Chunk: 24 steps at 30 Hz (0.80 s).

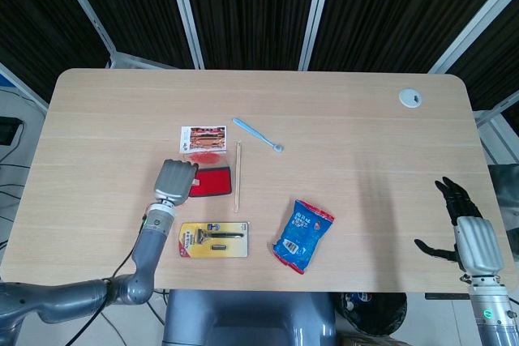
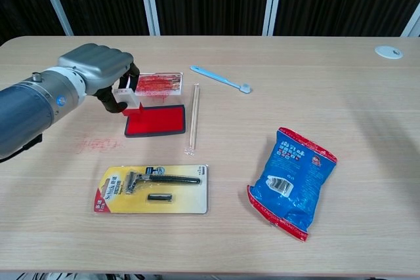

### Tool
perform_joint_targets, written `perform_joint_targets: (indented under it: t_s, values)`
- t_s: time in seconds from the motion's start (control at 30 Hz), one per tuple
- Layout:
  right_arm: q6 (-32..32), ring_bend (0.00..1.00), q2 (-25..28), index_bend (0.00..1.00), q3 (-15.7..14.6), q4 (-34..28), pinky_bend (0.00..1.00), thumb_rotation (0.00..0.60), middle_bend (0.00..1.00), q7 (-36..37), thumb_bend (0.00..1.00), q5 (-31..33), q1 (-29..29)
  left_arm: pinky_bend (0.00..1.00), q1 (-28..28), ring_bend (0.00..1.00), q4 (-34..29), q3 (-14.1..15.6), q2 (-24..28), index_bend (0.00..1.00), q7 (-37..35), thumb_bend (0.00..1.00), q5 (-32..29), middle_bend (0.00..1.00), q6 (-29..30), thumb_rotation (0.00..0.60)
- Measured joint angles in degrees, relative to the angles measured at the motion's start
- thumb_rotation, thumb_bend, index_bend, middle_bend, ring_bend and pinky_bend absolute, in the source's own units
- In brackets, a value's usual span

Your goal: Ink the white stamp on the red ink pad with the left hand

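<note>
Gripping the white stamp in the left hand, fingers curled around its body, red face pointing down. Hovering over the left end of the red ink pad; cannot tell whether touching the pad surface or just above it. Seen from the head view as left hand covering the pad's left part, stamp partly showing at the hand's right side. Lying just behind the pad, a clear lid smeared red. Resting just right of the pad, a thin wooden stick; farther back, a light blue toothbrush. Sitting in front of the pad, a yellow razor pack; well to the right, a blue snack bag. Faint red marks on the table left of the pad. Held above the table's front right corner, right hand, fingers spread, holding nothing.
</note>
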Motion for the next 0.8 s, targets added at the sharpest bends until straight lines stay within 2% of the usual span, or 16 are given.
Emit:
perform_joint_targets:
  t_s: [0.33,0.8]
  values:
    - [-0.45,0.0,0.28,0.0,0.04,-0.26,0.18,0.6,0.0,0.59,0.08,0.43,0.05,0.59,-3.74,0.55,1.06,-2.46,-2.24,0.73,5.45,0.53,-8.25,0.74,0.27,0.6]
    - [-0.64,0.0,0.39,0.0,0.07,-0.45,0.18,0.6,0.0,0.77,0.08,0.67,0.04,0.59,-7.63,0.55,4.26,-3.06,-4.15,0.73,9.21,0.53,-14.91,0.74,-0.15,0.6]
